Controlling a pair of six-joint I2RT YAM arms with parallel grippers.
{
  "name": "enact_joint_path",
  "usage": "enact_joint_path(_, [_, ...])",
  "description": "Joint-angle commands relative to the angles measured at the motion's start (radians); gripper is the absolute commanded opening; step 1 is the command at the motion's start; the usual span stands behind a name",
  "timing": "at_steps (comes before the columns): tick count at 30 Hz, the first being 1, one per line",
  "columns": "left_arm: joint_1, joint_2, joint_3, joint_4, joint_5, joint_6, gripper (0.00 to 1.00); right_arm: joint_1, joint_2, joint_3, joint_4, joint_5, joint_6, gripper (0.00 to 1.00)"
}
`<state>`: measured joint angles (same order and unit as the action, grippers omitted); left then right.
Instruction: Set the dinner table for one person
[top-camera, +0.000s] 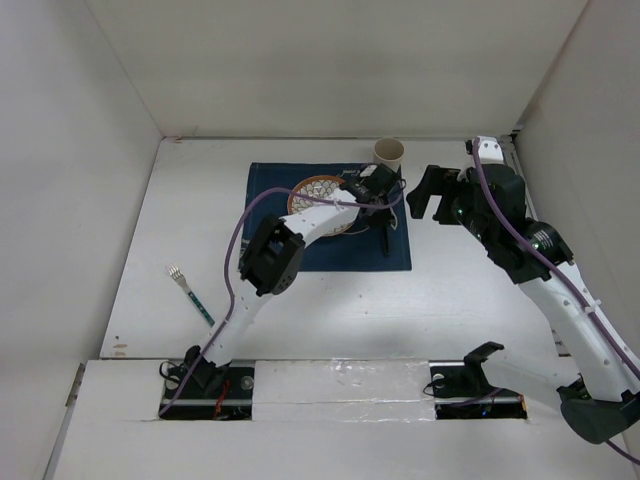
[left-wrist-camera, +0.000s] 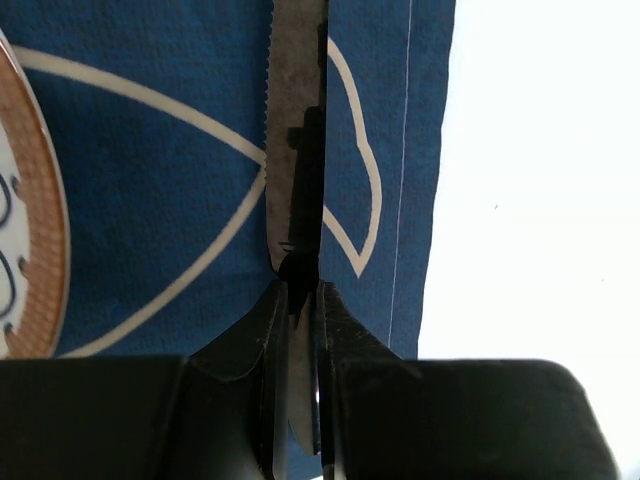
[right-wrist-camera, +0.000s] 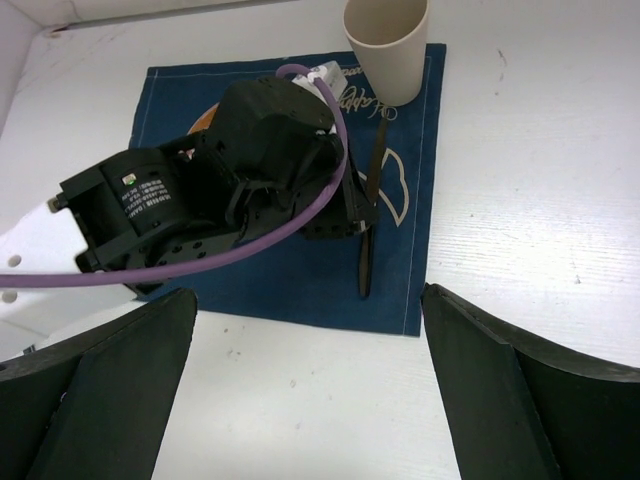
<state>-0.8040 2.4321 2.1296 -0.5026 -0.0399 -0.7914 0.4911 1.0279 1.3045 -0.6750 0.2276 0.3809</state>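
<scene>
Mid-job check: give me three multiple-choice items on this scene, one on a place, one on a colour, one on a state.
1. Where is the fork?
A on the placemat
B on the bare table, left of the placemat
C held in the left gripper

2. What colour is the placemat?
A red
B green
C dark blue

3. The left gripper is:
A shut on the knife
B open and empty
C shut on the fork

Answers:
1 B, the fork lies on white tabletop, apart from the cloth.
2 C, dark blue with a white line drawing.
3 A, its fingers close on the serrated blade.
</scene>
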Motion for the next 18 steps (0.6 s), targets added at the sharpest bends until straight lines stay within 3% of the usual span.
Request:
enact_joint_path(1, [0.012,0.001,0.064,0.036,0.046,0.001,0.00,-0.006,-0.015,0.007,0.017,-0.010,-0.013,1.00])
enact_joint_path(9, [0.012,0.031,0.095,0.036,0.074,0.010,0.00,-0.006,-0.015,-0.002,0.026,-0.019,-0.022,1.00])
enact_joint_path(17, [0.012,0.021,0.083,0.036,0.092,0.011,0.19,-0.006,-0.015,-0.002,0.026,-0.019,-0.022,1.00])
enact_joint_path(18, [0.012,-0.005,0.082,0.036,0.092,0.011,0.25,-0.006,-0.015,-0.002,0.026,-0.030,-0.022,1.00])
